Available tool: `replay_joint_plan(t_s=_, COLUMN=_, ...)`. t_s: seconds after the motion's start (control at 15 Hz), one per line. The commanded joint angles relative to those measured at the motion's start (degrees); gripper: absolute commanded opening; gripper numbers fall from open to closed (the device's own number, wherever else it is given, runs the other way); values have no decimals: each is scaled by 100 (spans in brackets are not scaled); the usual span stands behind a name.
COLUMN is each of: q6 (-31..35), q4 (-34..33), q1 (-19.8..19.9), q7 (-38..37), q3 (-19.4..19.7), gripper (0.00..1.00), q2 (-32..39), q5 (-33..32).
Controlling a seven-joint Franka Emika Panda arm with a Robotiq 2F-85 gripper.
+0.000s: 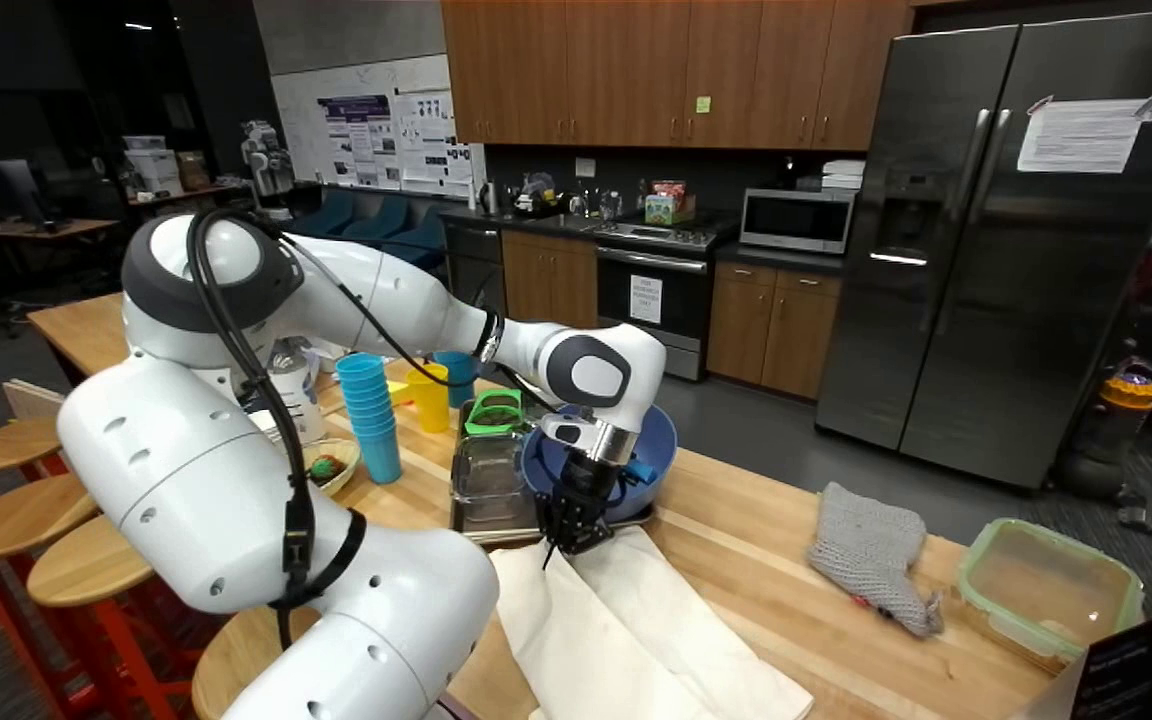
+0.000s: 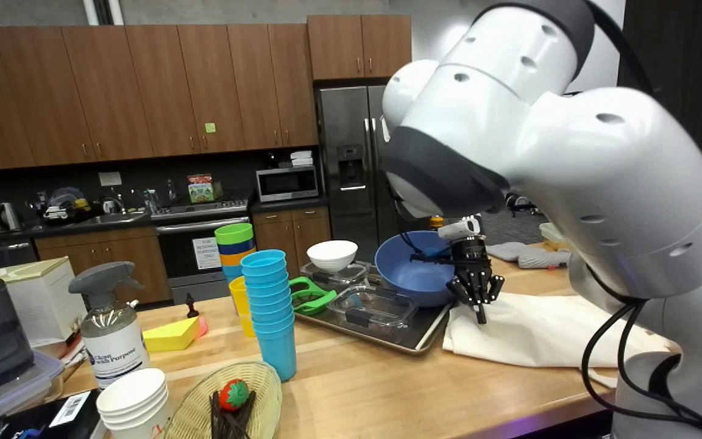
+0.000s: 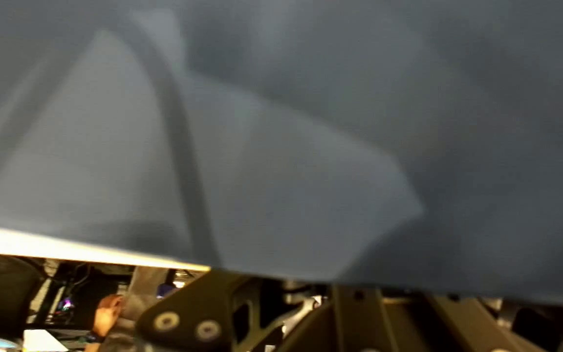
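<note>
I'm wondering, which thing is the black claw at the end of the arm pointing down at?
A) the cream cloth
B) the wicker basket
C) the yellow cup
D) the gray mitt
A: in both exterior views, the claw points down with its tip at the cream cloth, by the end nearest the blue bowl.

Black claw [image 1: 557,547] at the cream cloth [image 1: 626,645], beside the blue bowl [image 1: 660,440]

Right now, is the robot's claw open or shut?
Shut: in an exterior view the claw narrows to one tip by the cloth.
</note>
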State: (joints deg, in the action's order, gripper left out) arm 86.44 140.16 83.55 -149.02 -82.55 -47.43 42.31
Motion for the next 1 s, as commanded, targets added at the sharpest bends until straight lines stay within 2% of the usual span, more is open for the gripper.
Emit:
replay_joint_plan(t_s=0.0, q6=-690, q4=-198, q1=453, q7=0, q3=-49, gripper=1, q2=-755, q5=781)
replay_joint_plan(t_s=0.2, q6=-1062, q4=-254, q1=592, q7=0, q3=-31, gripper=1, q2=-1170, q5=1113)
replay_joint_plan(t_s=0.4, q6=-1035, q4=-304, q1=481, q7=2, q3=-73, gripper=1, q2=-1131, q5=881)
replay_joint_plan(t_s=0.47, q6=-826, q4=-289, q1=368, q7=5, q3=-101, gripper=1, q2=-965, q5=648)
replay_joint_plan(t_s=0.6, q6=-522, q4=-253, q1=199, q7=130, q3=-142, gripper=1, q2=-1130, q5=452)
replay_joint_plan(t_s=0.93, q6=960, q4=-10, q1=-225, q7=62, q3=-322, gripper=1, q2=-1319, q5=210)
